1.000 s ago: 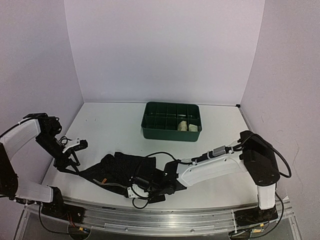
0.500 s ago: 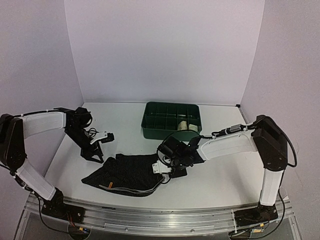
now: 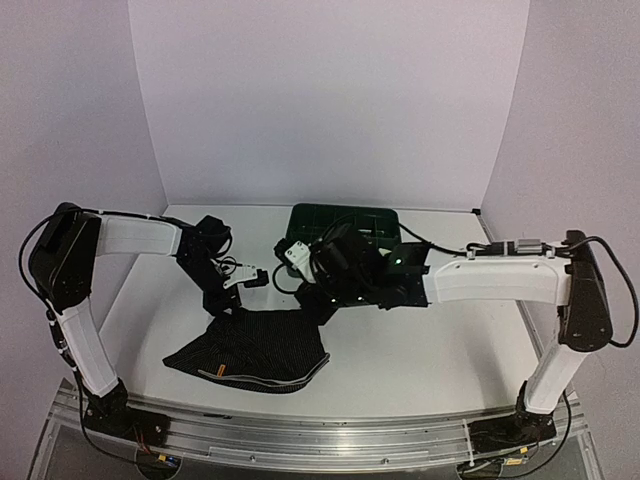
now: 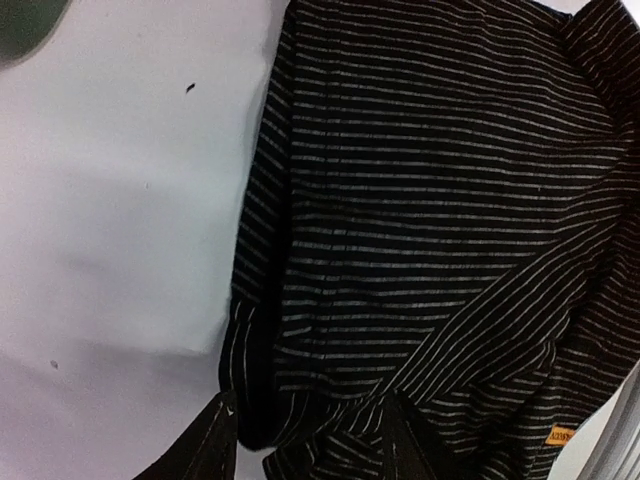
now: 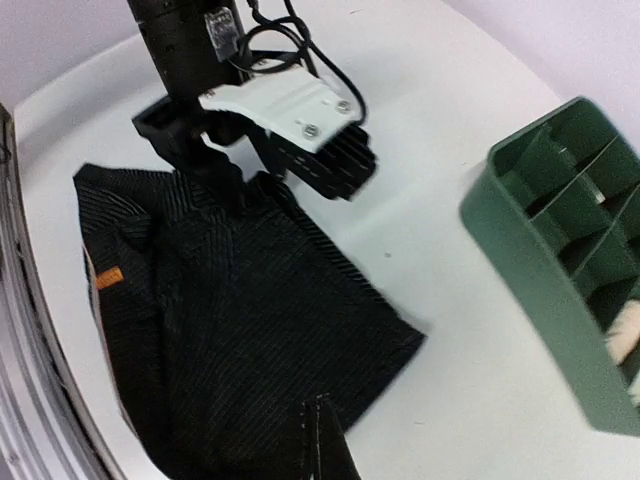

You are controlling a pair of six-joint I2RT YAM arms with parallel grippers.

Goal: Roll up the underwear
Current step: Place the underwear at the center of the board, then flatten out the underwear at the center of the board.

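Note:
A black underwear garment with thin pale stripes (image 3: 250, 348) lies spread flat on the white table near the front; it fills the left wrist view (image 4: 430, 200) and shows in the right wrist view (image 5: 230, 330). My left gripper (image 3: 226, 303) (image 4: 308, 408) is open, its fingers (image 4: 215, 450) straddling the garment's far-left folded edge. My right gripper (image 3: 318, 303) (image 5: 320, 402) is shut, its tips raised well above the table; I cannot tell if it pinches cloth. A cream roll (image 5: 625, 342) sits in the green tray. The other cream garment is out of view.
The green compartment tray (image 3: 378, 217) (image 5: 540, 200) stands behind my right arm, at mid-table. An orange tag (image 5: 108, 277) marks the garment's near side. The metal rail (image 3: 320, 435) runs along the table's front edge. Purple walls close in on three sides.
The left gripper has moved right and down to the garment's far edge; the right one has risen and moved back toward the tray. The garment has gone from bunched to spread flat.

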